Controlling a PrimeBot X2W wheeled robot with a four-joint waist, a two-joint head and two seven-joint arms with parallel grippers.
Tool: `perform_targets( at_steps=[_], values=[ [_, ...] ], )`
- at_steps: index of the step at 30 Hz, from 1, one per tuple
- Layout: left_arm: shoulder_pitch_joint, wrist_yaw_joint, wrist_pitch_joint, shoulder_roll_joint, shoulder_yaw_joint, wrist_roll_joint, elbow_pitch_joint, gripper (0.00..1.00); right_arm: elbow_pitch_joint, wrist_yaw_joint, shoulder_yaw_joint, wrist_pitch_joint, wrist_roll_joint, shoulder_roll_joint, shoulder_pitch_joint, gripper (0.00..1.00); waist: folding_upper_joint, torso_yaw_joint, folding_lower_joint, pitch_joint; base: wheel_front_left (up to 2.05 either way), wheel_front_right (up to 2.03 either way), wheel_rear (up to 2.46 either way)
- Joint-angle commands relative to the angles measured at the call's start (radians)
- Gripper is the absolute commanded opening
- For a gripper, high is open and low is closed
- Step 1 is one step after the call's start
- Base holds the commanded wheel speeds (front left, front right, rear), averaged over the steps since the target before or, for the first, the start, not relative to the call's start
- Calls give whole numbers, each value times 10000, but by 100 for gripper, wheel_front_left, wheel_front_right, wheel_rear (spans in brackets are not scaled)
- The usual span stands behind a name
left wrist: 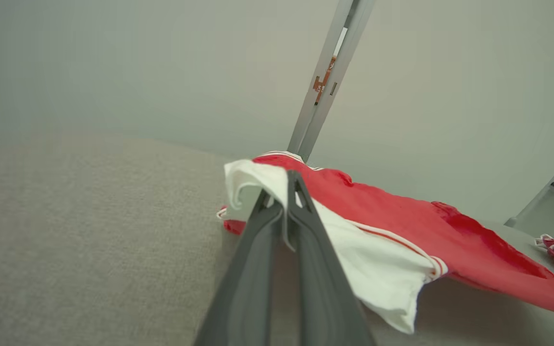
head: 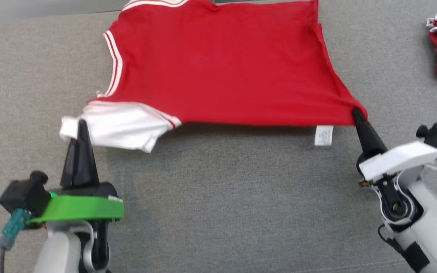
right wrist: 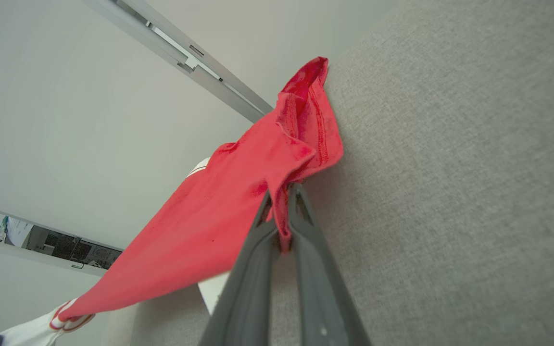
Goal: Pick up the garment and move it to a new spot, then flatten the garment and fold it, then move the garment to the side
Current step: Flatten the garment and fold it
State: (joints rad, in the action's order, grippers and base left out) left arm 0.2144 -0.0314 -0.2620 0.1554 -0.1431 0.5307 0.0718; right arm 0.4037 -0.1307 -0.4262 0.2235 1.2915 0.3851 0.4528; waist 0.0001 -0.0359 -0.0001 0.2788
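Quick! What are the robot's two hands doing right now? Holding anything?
Left gripper: shut on the white sleeve of the shirt.
Right gripper: shut on the shirt's red corner.

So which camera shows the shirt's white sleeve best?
The head view: the white sleeve of the red shirt shows whole, its end pinched by the left pincer. The left wrist view shows it close up but partly behind that pincer. The right wrist view catches just a small bit, far off in a corner.
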Motion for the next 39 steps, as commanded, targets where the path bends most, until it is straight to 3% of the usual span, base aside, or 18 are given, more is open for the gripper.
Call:
perform_targets(
  at_steps=[1, 9, 19, 31, 39],
  values=[
    [-564, -59, -33, -112, 34, 32, -163, 0, -112, 1, 73, 96, 83, 110, -505, 0, -1, 48, 1, -379, 0, 0, 0],
    [-2672, -85, -34, -547, -215, -184, -503, 0, -703, 1, 556, 271, -136, 288, -2702, 0, -1, 306, 1, -958, 0, 0, 0],
    [-3562, 64, -34, -687, -717, -339, -413, 0, -1162, 1, 1498, 216, -692, 43, -4485, 0, -1, 392, 1, -1338, 0, 0, 0],
    [-1966, 573, 300, -209, -1037, -838, 24, 0, -1397, 1, 2490, -963, -1322, -664, -3857, 0, -1, 104, 1, -1168, 0, 0, 0],
    [29, 965, 665, 26, -1381, -1236, 1241, 0, -908, 0, 3021, -1946, -1657, -1138, -2548, 0, -1, -75, 1, -681, 0, 0, 0]
  ],
)
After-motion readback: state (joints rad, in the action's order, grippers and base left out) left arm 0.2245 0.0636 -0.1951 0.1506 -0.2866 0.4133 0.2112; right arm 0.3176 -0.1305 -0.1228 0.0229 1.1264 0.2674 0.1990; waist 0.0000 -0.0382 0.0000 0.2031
